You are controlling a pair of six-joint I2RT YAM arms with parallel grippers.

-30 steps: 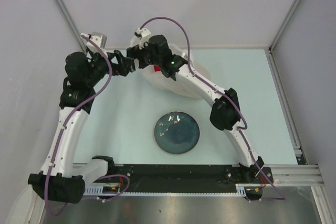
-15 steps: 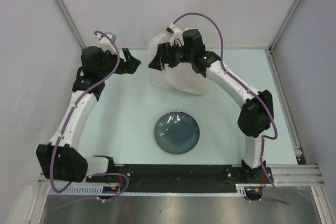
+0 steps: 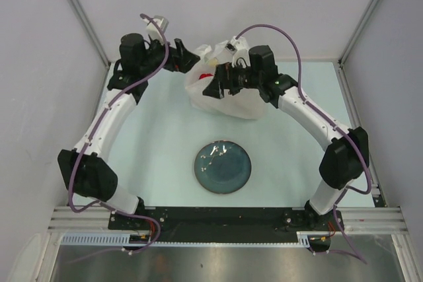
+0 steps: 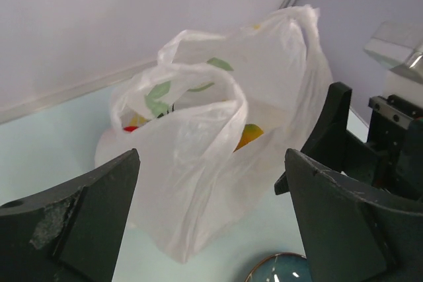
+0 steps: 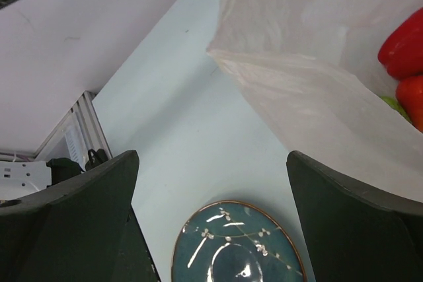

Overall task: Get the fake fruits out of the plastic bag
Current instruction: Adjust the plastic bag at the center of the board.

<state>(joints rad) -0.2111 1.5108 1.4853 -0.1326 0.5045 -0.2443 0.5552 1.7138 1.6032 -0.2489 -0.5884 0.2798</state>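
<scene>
The fake fruits [image 5: 404,64] sit inside the plastic bag [image 3: 231,100] at the table's far end, with red pieces and an orange-yellow one showing through. The left gripper [image 4: 211,153] faces its handles and the right gripper [image 5: 213,153] hovers just beside it. Both are spread wide, holding nothing. The dark plate [image 3: 223,176] lies nearer, well apart.

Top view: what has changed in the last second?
The bag stayed upright. The left fingers moved rightward, toward the bag; the right fingers shifted right. Both sets are open, holding nothing. The plate stayed put; red fruit still inside the bag.
</scene>
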